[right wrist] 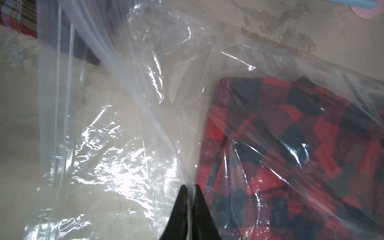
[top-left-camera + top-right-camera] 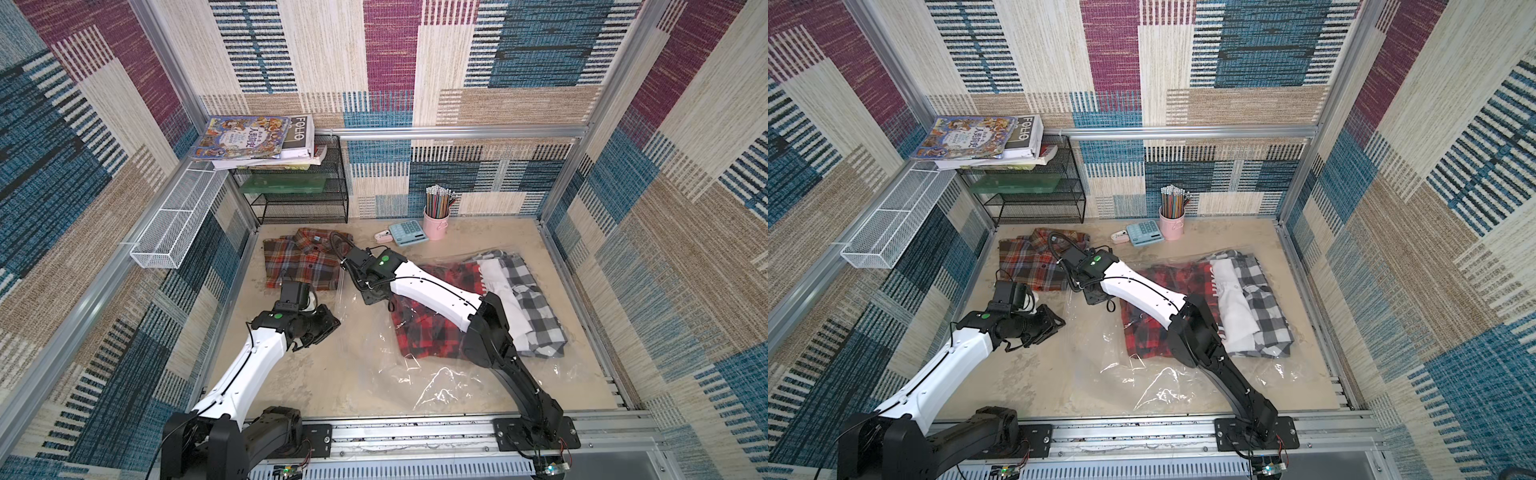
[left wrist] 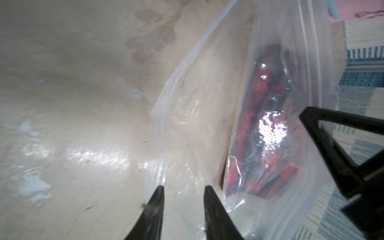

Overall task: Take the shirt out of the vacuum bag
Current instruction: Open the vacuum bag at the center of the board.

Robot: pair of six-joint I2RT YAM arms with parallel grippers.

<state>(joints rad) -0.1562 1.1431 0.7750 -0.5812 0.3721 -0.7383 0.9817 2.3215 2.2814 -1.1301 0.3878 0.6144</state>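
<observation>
Between the closed tips of the right end effector (image 1: 189, 188), found a fold of clear film from the vacuum bag (image 1: 116, 149), clamped tight. Just beside that pinch, under the same film, noted the red plaid shirt (image 1: 291, 145), inside the bag and untouched by the tips. At the left end effector (image 3: 184, 189), recorded tips parted by a narrow gap, with the zip-seal edge (image 3: 178, 72) running out ahead and loose film lying between them; could confirm no grip there. Saw the same shirt through the plastic ahead of those tips and off to one side, near but apart. Judged step in hand: parting the mouth. Recommend lifting the pinched layer gently away from the bench (image 3: 62, 104), pinning the lower layer with the left, keeping tension low against tearing or slipping, then reaching in for the nearest shirt corner. Found extraction not yet begun.
</observation>
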